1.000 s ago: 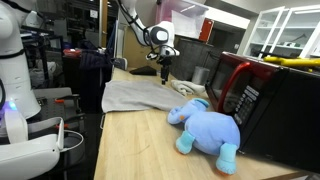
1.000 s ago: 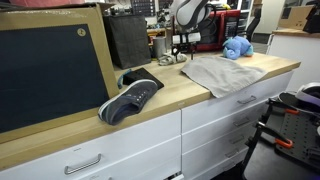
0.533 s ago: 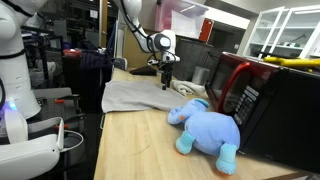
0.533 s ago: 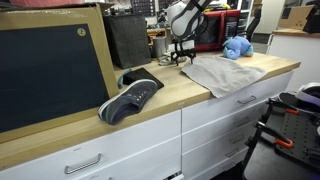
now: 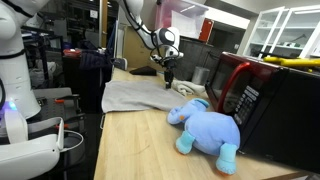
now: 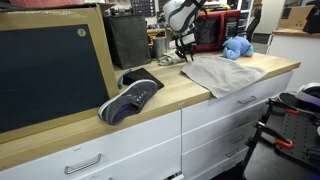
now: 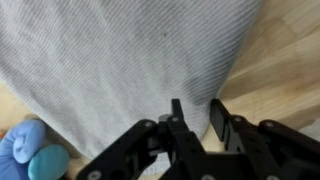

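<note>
A grey cloth (image 5: 140, 95) (image 6: 225, 72) lies spread on the wooden counter (image 5: 135, 150). My gripper (image 5: 168, 82) (image 6: 184, 58) hangs low over the cloth's far edge. In the wrist view the cloth (image 7: 120, 60) fills most of the picture, and its edge runs between the two black fingers of the gripper (image 7: 196, 108). The fingers stand a narrow gap apart, with cloth and bare wood (image 7: 290, 60) showing between them. Whether the fingertips touch the cloth is not clear. A blue plush elephant (image 5: 208, 128) (image 6: 236, 47) (image 7: 25, 150) lies beside the cloth.
A red and black microwave (image 5: 270, 100) stands behind the elephant. A dark sneaker (image 6: 130, 97) lies on the counter beside a large box with a dark panel (image 6: 50, 70). White drawers (image 6: 215, 130) sit below the counter. Clutter stands behind the arm.
The gripper has come down toward the cloth's edge, and its fingers have drawn closer together.
</note>
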`<control>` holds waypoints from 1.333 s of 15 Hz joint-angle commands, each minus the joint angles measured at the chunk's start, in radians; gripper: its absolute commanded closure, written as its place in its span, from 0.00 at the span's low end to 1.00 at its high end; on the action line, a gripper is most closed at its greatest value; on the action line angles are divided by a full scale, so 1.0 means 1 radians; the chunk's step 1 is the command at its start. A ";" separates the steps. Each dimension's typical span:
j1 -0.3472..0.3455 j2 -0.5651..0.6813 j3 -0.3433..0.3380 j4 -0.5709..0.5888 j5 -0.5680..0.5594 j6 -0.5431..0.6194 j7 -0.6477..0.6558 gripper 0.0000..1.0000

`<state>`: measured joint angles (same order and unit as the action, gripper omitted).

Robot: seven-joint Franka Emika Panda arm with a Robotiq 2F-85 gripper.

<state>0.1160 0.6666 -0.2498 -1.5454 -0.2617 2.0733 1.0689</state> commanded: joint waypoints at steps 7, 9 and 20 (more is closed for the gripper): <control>-0.035 0.000 0.007 0.024 -0.042 -0.055 -0.010 1.00; -0.039 -0.010 0.011 0.020 -0.036 -0.052 -0.018 1.00; -0.153 -0.136 0.140 0.050 0.339 0.017 -0.094 1.00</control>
<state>-0.0094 0.5736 -0.1471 -1.4887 -0.0122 2.0651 1.0066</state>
